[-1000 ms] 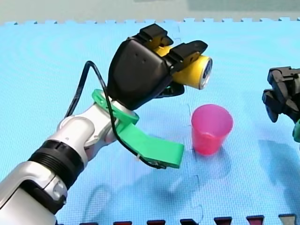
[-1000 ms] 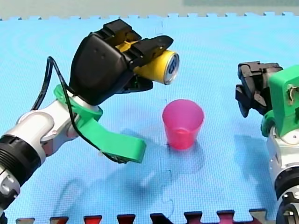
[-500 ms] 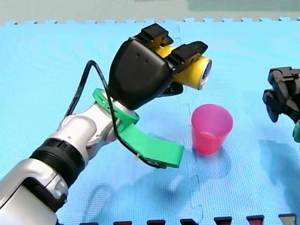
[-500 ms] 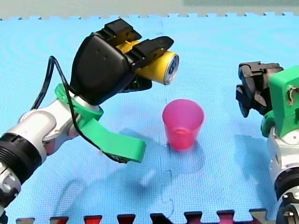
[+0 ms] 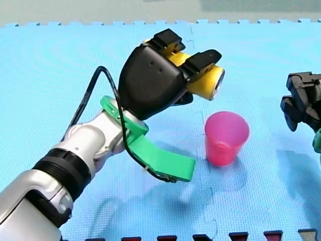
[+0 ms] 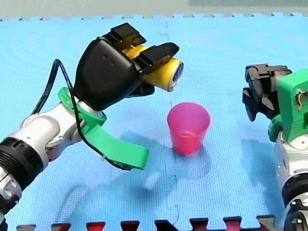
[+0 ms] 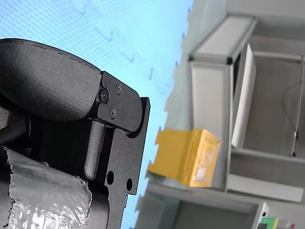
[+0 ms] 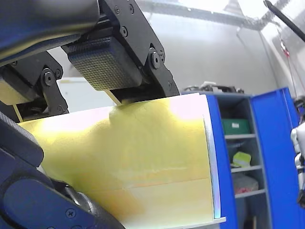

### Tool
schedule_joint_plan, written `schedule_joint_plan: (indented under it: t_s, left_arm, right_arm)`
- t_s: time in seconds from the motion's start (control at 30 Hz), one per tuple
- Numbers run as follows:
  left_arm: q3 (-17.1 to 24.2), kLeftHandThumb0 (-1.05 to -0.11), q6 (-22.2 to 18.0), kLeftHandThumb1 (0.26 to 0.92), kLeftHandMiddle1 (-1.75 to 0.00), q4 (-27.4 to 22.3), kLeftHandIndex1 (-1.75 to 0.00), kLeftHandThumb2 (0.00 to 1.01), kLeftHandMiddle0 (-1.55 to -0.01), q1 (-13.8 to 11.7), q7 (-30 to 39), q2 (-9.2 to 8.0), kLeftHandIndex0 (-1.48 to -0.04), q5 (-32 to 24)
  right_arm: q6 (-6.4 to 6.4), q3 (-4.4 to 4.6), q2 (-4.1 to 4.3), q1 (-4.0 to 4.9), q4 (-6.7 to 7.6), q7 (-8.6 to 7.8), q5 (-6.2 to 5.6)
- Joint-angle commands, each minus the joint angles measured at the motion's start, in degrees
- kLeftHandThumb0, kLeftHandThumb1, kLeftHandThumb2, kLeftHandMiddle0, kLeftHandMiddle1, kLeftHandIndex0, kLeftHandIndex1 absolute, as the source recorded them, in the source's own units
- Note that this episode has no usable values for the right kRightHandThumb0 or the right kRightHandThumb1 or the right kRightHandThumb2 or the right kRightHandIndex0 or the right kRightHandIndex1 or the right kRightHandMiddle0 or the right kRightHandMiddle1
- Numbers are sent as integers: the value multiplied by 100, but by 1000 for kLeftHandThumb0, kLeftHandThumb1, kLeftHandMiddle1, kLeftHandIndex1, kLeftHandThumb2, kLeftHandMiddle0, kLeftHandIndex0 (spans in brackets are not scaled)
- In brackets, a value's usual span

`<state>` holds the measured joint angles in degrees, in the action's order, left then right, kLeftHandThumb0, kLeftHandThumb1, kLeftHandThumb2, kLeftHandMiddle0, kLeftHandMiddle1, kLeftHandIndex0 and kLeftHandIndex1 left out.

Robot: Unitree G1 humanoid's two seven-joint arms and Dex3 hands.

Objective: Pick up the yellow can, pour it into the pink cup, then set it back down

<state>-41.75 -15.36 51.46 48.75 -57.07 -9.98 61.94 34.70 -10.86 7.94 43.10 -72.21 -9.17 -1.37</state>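
Note:
My left hand is shut on the yellow can, holding it on its side in the air. The can's open end faces right and tips slightly down, above and to the left of the pink cup. The cup stands upright on the blue mat, apart from the can. In the second wrist view the can lies under the left hand's ribbed finger pads. My right hand is at the right edge, level with the cup, holding nothing.
The blue foam mat covers the work surface, its toothed back edge at the top. A green bracket hangs below my left wrist, above the mat left of the cup. Off the mat, a yellow box sits on grey shelving.
The left hand has rolled a little, so the can's open end has dipped lower toward the cup. The cup and right hand have not moved.

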Motion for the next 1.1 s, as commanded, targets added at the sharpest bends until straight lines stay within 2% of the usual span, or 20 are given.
schedule_joint_plan:
  t_s: [0.0, 0.2, 0.33, 0.43, 0.6, 1.07]
  left_arm:
    - [-36, -325, 36, 862, -917, 5, 0, 0, -1030, 84, -4, -34, -1097, 30]
    - [-166, -332, 180, 863, -1070, 80, -8, 0, -960, 141, -66, -54, -1099, 176]
    - [-216, -339, 277, 863, -1111, 86, -11, 0, -941, 157, -102, -57, -1113, 244]
    - [-255, -344, 345, 861, -1127, 85, -12, 0, -931, 170, -116, -72, -1119, 302]
    - [-279, -354, 375, 856, -1137, 92, -12, 0, -918, 175, -126, -76, -1127, 307]
    - [-282, -371, 397, 850, -1120, 243, -12, 0, -914, 185, -366, 8, -1146, 240]
  right_arm:
    - [50, -10, 6, -12, 0, 19, -7]
    - [53, -21, -2, -5, 1, 17, -23]
    - [5, -70, -23, 5, 10, -42, -95]
    - [-23, -105, -39, 7, 18, -93, -151]
    - [-55, -121, -33, 13, 23, -134, -181]
    - [-66, -133, 9, 13, 12, -178, -179]
